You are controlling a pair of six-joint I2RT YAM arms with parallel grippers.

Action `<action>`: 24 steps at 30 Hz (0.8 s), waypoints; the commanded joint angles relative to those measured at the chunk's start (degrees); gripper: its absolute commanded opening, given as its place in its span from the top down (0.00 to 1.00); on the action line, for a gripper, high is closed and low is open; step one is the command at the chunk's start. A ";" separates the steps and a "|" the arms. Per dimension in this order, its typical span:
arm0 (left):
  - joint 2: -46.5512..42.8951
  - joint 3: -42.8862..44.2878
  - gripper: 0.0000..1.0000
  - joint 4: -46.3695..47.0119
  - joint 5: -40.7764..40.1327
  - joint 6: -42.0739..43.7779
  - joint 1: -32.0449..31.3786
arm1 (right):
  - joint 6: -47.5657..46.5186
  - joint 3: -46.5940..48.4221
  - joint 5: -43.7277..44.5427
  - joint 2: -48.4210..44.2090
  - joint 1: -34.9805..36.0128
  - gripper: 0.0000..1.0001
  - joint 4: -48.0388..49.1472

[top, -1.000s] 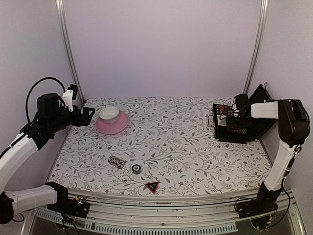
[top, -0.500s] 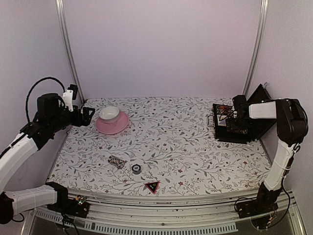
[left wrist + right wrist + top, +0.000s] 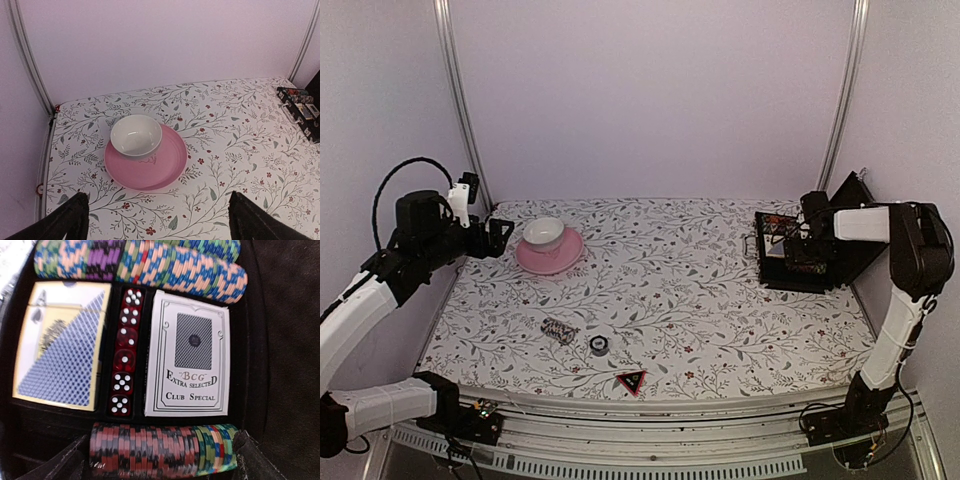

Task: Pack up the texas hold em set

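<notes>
The black case [image 3: 782, 272] lies open at the right, its lid [image 3: 855, 222] raised toward the wall. My right gripper [image 3: 803, 243] hovers just over its tray. In the right wrist view the tray holds two boxed card decks [image 3: 62, 345] [image 3: 190, 355], a column of red dice [image 3: 125, 355] and striped chip rows [image 3: 150, 265]. The right gripper [image 3: 160, 462] is open, and the near chip row [image 3: 150, 447] lies between its fingers [image 3: 62, 465]. A loose chip roll [image 3: 558, 329], a small round piece [image 3: 599, 345] and the red-black triangle marker [image 3: 631, 381] lie near the front. My left gripper [image 3: 500, 238] [image 3: 160, 225] is open and empty.
A pink saucer [image 3: 565, 256] [image 3: 165, 170] with a white cup [image 3: 544, 232] [image 3: 136, 135] sits at the back left, just ahead of the left gripper. Metal posts [image 3: 460, 100] [image 3: 845, 95] stand at the back corners. The case [image 3: 300, 107] shows at the left wrist view's right edge.
The right gripper shifted slightly over the open case and came back to about the same spot. The left arm and the loose pieces have not moved.
</notes>
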 commanded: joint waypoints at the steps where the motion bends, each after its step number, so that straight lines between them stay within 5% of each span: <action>1: -0.47 -0.80 0.03 0.39 -0.30 -0.07 0.69 | 2.35 4.01 -5.68 -8.07 -0.75 0.01 -2.40; 8: -0.29 -0.93 0.03 0.20 -1.38 -0.30 0.69 | 5.70 7.74 -13.24 -17.31 2.55 0.01 -7.37; 17: 3.50 0.34 0.03 -2.86 -6.56 -2.43 0.85 | 12.43 9.05 -10.62 -22.42 30.20 0.00 -9.89; 24: 2.18 -0.06 0.03 -3.48 -10.88 -2.84 1.51 | 19.54 14.97 -7.63 -10.50 49.12 0.03 -9.97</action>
